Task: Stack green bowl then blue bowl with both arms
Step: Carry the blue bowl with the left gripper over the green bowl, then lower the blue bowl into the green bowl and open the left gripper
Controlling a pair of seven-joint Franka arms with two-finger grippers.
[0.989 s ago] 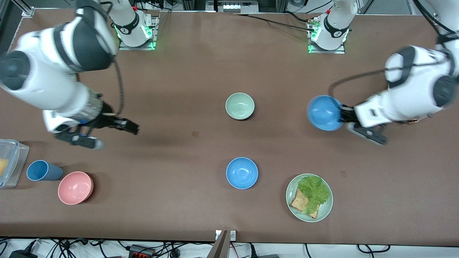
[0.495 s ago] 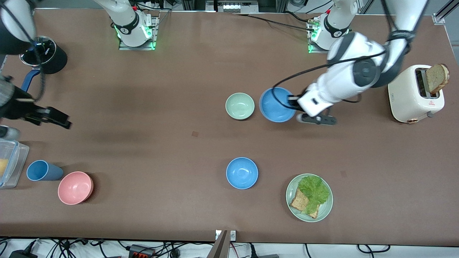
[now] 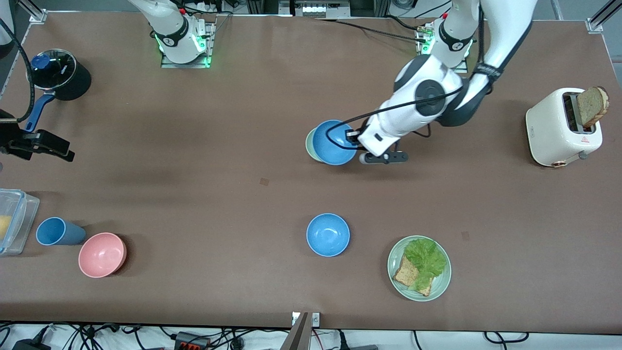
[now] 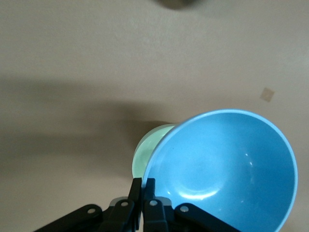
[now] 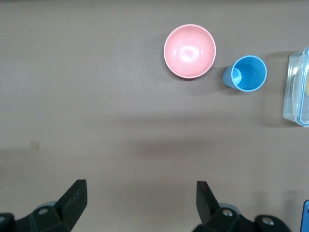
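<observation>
Landmark: green bowl [image 3: 309, 146], mid-table, mostly covered.

Going across the front view from the right arm's end of the table:
- Right gripper [image 3: 46, 146] is parked over the table edge at the right arm's end, well apart from the green bowl. Right wrist view shows its fingers [image 5: 72, 198] spread wide with nothing between them. That arm waits.
- Black pot [image 3: 60, 73] with a blue handle: farther from the front camera than the green bowl, toward the right arm's end.
- Clear container [image 3: 14, 218], blue cup [image 3: 56, 232], pink bowl [image 3: 102, 254]: nearer the camera than the green bowl, toward the right arm's end.
- Second blue bowl [image 3: 328, 234]: on the table, nearer the camera than the green bowl, well apart from it.
- Held blue bowl [image 3: 334, 142]: up in the air, tilted, directly over the green bowl; only a sliver of green rim shows. Whether they touch, can't tell.
- Left gripper [image 4: 143, 191]: over the green bowl's rim, fingers pinched tight on the blue bowl's rim.
- Green plate [image 3: 440, 287] with lettuce and toast: nearer the camera than the green bowl, toward the left arm's end.
- Toaster [image 3: 559, 127] with a bread slice sticking out: level with the green bowl, at the left arm's end.
</observation>
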